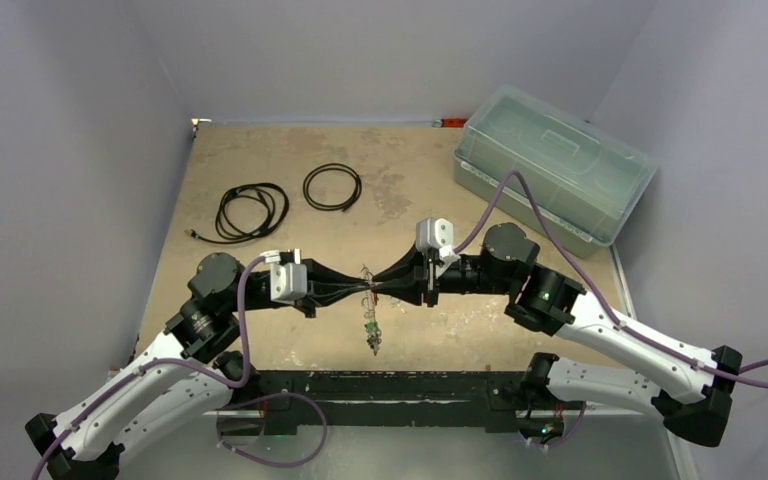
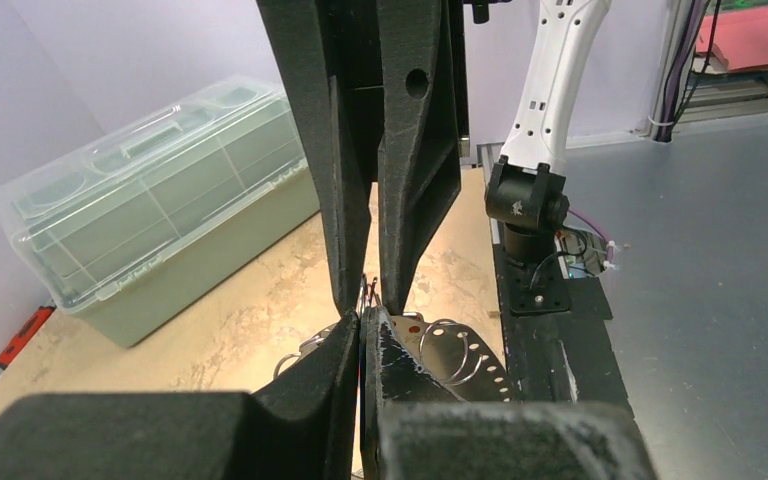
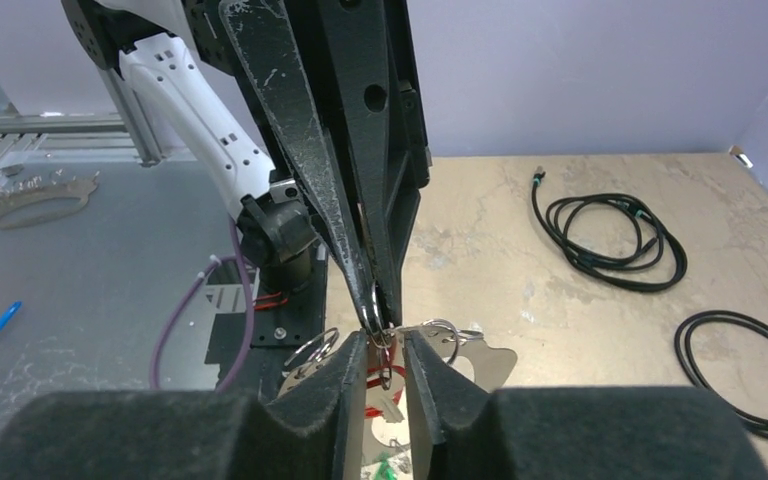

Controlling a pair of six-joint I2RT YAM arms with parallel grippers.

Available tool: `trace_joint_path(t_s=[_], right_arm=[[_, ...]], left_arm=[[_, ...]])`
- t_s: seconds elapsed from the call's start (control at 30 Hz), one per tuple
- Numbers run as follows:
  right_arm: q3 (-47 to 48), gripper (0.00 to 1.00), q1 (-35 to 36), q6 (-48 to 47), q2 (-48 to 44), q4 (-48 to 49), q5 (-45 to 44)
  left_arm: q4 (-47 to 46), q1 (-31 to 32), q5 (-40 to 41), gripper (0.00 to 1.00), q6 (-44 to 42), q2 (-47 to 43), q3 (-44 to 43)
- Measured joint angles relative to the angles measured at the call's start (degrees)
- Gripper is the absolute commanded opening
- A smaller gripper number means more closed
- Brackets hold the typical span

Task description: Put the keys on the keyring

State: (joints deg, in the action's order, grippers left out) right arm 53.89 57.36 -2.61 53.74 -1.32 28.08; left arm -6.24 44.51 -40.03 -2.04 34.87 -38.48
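Right gripper [image 3: 385,345] sits nearest, jaws narrowly parted around the red key [image 3: 375,385]; whether it grips, I can't tell. Tip-to-tip ahead, the left gripper [image 3: 375,318] is pinched on the keyring [image 3: 480,365], steadying it for threading, I judge.

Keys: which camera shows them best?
Right wrist: the keys sit close up in the foreground, red and green heads distinct. Top external shows only a tiny dangling cluster; left wrist shows almost nothing of them.
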Motion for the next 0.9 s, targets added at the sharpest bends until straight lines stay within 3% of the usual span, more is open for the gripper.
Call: trace_joint_path(t_s=[0.2, 0.33, 0.43, 0.5, 0.6, 0.73, 0.9], right_arm=[[0.0, 0.02, 0.0, 0.1, 0.3, 0.6, 0.8], [0.0, 0.0, 0.0, -0.1, 0.3, 1.0, 1.6], [0.0, 0.0, 0.0, -0.2, 0.3, 0.9, 1.5], [0.0, 0.0, 0.0, -0.2, 0.4, 0.4, 1.5], [1.5, 0.0, 0.0, -0.9, 1.5, -3.6, 0.8], [4.3, 0.0, 0.6, -1.7, 3.1, -10.3, -1.8], [6.8, 0.0, 2.4, -2.9, 3.1, -16.4, -4.7]], left_arm=[[-0.2, -0.1, 0.0, 0.0, 0.5, 0.1, 0.1], [-0.2, -0.1, 0.1, 0.01, 0.9, 0.1, 0.1], [1.0, -0.1, 0.6, 0.33, -0.3, 0.2, -0.2], [4.5, -0.1, 1.8, 0.44, -2.2, 0.7, -1.9], [12.7, -0.1, 4.4, 0.45, -6.0, 2.3, -7.0], [23.5, -0.1, 6.9, 0.35, -10.8, 5.2, -15.6], [33.1, -0.1, 6.5, 0.39, -15.1, 9.8, -24.7]])
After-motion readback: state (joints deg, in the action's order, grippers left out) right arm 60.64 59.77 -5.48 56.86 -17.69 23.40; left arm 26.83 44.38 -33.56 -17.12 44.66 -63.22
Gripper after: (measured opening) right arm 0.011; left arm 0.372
